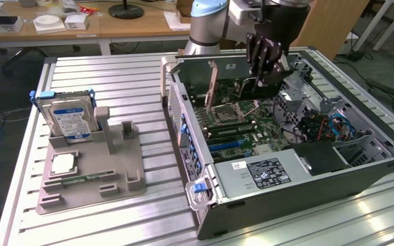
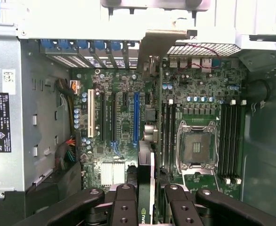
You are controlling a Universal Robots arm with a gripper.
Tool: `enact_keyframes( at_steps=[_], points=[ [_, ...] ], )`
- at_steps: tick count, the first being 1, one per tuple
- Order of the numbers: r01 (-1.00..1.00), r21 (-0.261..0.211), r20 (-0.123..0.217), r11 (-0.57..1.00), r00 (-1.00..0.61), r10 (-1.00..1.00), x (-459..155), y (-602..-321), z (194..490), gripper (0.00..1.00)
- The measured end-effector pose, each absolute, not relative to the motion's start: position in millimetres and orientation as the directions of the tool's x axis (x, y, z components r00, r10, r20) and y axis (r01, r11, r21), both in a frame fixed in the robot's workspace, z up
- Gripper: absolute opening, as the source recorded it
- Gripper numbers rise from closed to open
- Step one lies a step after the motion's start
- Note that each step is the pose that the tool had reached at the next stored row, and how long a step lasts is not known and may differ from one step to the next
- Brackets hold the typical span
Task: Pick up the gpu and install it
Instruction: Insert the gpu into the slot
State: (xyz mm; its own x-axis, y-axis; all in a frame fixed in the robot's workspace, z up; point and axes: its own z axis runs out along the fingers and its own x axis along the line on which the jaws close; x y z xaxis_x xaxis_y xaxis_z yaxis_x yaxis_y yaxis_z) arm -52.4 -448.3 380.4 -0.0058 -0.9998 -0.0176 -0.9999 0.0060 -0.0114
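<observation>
Hanging over the open case point(image 1: 320, 190) in the exterior view, the claw point(image 1: 264, 76) is closed partway on the gpu point(image 1: 257, 89) and holds it on edge above the motherboard point(image 1: 245, 128), toward the case's far end. A hard drive point(image 1: 70, 119) stands in a grey holder point(image 1: 94, 179) on the table point(image 1: 115, 77), well apart to the exterior view's left.

In the wrist view, the claw's point(image 2: 150, 207) black fingers point(image 2: 124, 207) pinch the gpu point(image 2: 146, 179) from both sides. The card shows edge-on over the motherboard point(image 2: 119, 127), beside the processor socket point(image 2: 194, 148). Whether it touches a slot I cannot tell.
</observation>
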Motion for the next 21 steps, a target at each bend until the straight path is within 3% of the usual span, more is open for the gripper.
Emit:
enact_keyframes(
  at_steps=[21],
  points=[
    [-1.000, -0.011, -0.017, 0.006, -0.006, -1.000, -57.5, -453.8, 370.2, 0.27]
  ],
)
